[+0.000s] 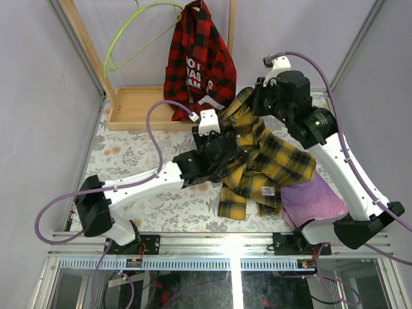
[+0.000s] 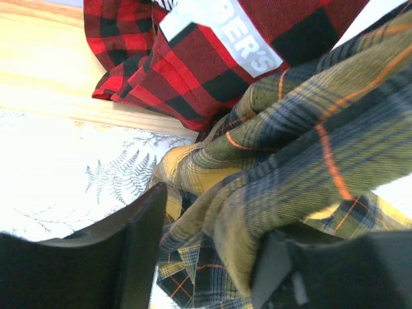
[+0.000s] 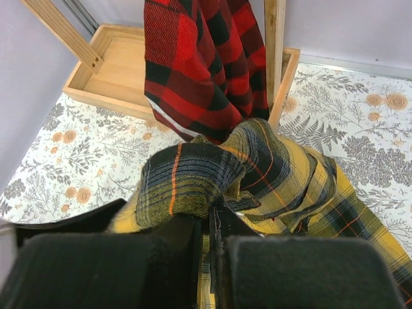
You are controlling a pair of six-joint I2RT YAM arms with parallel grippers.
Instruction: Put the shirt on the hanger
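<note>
Tightly, right hand [image 3: 212, 224] pinches the shirt [image 3: 283, 170]; left hand [image 2: 212, 225] straddles it

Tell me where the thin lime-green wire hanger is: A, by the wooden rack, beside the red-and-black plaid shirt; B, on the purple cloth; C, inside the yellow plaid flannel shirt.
A: the lime-green wire hanger is at the wooden rack, beside the red-and-black plaid shirt.

Bright, even overhead light; glare on the near rail [image 1: 235, 241]; soft, overexposed left-wrist close-up.

shirt [image 1: 277, 158] yellow-dark plaid, red lines; hanger [image 1: 120, 29] lime green; cloth [image 1: 315, 199] purple.
</note>
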